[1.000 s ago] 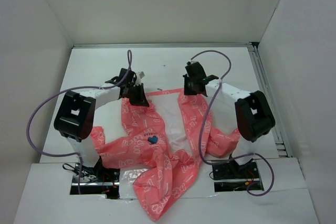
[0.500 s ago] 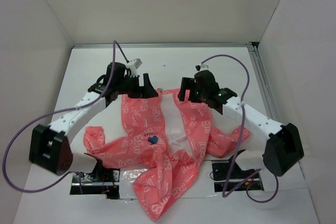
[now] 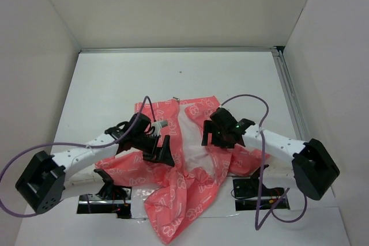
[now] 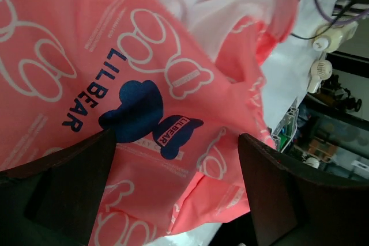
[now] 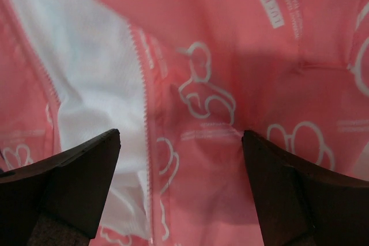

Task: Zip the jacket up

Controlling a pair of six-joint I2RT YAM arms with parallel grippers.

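Note:
The coral-pink jacket [image 3: 184, 171] with white bear outlines lies unzipped on the table, a strip of pale lining [image 3: 190, 136] showing down its middle. My left gripper [image 3: 161, 150] hangs open low over its left front. In the left wrist view the fingers of the left gripper [image 4: 177, 137] straddle the dark blue chest mark [image 4: 135, 113] without pinching cloth. My right gripper [image 3: 207, 133] is open over the right front. In the right wrist view a row of zipper teeth [image 5: 144, 119] runs between the right gripper's [image 5: 180, 136] fingers, beside the lining [image 5: 86, 67].
White walls enclose the table [image 3: 115, 79] on three sides, with a metal rail [image 3: 288, 96] along the right. The jacket's hood [image 3: 173, 229] hangs over the near edge between the two arm bases. Purple cables [image 3: 253, 99] loop off both arms.
Both grippers went from shut at the jacket's far hem edge to open. Both arms have drawn back toward me and now sit low over the jacket's middle.

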